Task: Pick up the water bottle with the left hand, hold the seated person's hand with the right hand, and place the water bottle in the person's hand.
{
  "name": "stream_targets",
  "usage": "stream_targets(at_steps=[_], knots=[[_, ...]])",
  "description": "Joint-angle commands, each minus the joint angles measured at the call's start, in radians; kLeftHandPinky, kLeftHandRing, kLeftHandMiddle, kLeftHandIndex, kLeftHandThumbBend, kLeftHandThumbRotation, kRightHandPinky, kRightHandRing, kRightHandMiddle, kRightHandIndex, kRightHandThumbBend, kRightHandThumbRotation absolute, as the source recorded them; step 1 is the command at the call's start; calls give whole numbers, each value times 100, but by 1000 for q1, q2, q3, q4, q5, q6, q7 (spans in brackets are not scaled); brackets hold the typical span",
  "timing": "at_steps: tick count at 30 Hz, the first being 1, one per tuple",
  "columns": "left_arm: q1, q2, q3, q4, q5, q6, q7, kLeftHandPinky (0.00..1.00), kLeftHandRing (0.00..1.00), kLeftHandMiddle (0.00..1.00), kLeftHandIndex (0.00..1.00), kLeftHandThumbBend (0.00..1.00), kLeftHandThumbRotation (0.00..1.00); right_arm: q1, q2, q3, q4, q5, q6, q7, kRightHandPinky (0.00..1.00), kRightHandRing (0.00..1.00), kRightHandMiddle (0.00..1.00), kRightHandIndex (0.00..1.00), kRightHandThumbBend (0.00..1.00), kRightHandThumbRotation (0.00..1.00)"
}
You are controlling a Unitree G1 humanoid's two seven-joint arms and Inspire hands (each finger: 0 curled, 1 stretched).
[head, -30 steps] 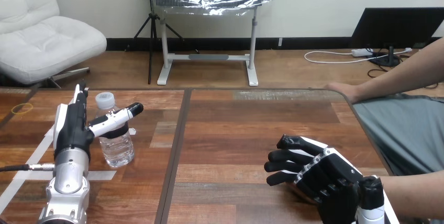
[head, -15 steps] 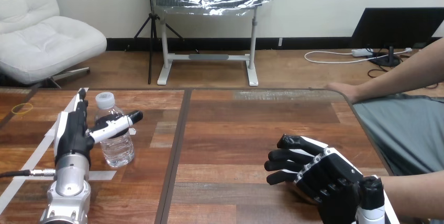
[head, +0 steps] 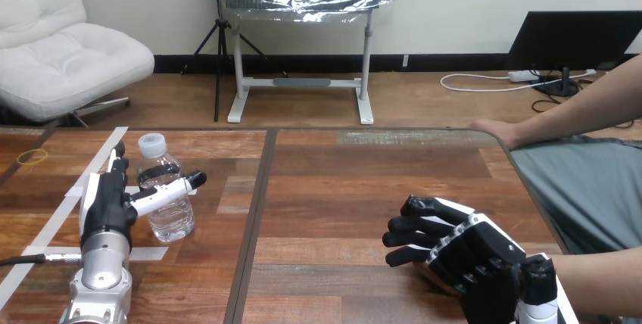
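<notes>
A clear water bottle (head: 168,197) with a white cap stands upright on the table's left part. My left hand (head: 105,201) is beside it on its left, fingers straight along the bottle's left side. The thumb (head: 171,190) reaches across the bottle's front, so the bottle stands between thumb and fingers, and the hand is open. My right hand (head: 456,246) rests low on the table's right part, back up, fingers loosely bent, over the person's near hand. The person's far hand (head: 495,129) lies flat on the table's far right corner, well apart from my right hand.
The person's other forearm (head: 606,278) shows at the bottom right, close to my right wrist. White tape strips (head: 51,223) mark the wood around the bottle. A yellow rubber band (head: 32,157) lies at the far left. A dark seam (head: 256,210) splits the table.
My left hand has drawn back toward me along the bottle, and its thumb now crosses the bottle lower down. The right hand and the person's hand have not moved.
</notes>
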Motion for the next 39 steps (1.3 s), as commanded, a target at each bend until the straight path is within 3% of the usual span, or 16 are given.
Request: stream_targets(at_steps=[1, 39], knots=[[-105, 6, -4, 13, -12, 4, 5, 93, 98, 98, 100, 100, 25, -50, 5, -4, -10, 5, -26, 9, 59, 67, 69, 70, 70, 100], [-138, -13, -6, 66, -33, 67, 14, 93, 98, 99, 99, 100, 25, -46, 2, -14, -20, 3, -29, 15, 58, 66, 68, 69, 70, 100]])
